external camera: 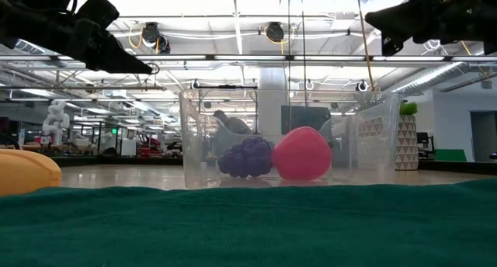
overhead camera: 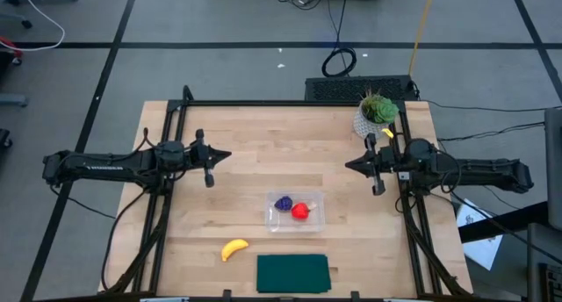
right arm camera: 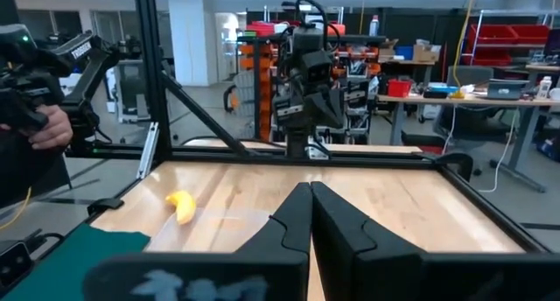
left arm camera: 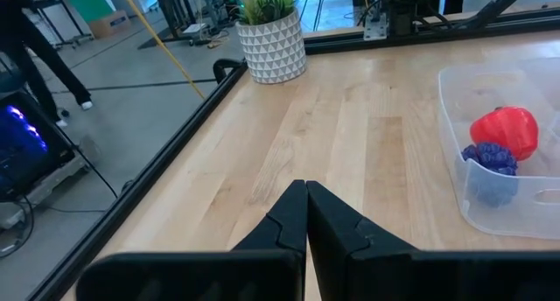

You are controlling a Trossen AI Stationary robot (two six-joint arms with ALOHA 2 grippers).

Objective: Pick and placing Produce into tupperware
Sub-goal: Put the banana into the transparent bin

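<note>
Purple grape cluster [overhead camera: 284, 203] and red strawberry [overhead camera: 300, 212] sit in the clear plastic tupperware [overhead camera: 317, 221]; yellow banana [overhead camera: 234, 248] lies on the desk. Both arms' fingers are closed, empty. Probably left gripper [overhead camera: 226, 155] opens next.

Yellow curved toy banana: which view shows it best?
The high view: the yellow curved toy banana lies whole on bare wood. The low view cuts it at the edge; the right wrist view shows it far off; the left wrist misses it.
</note>
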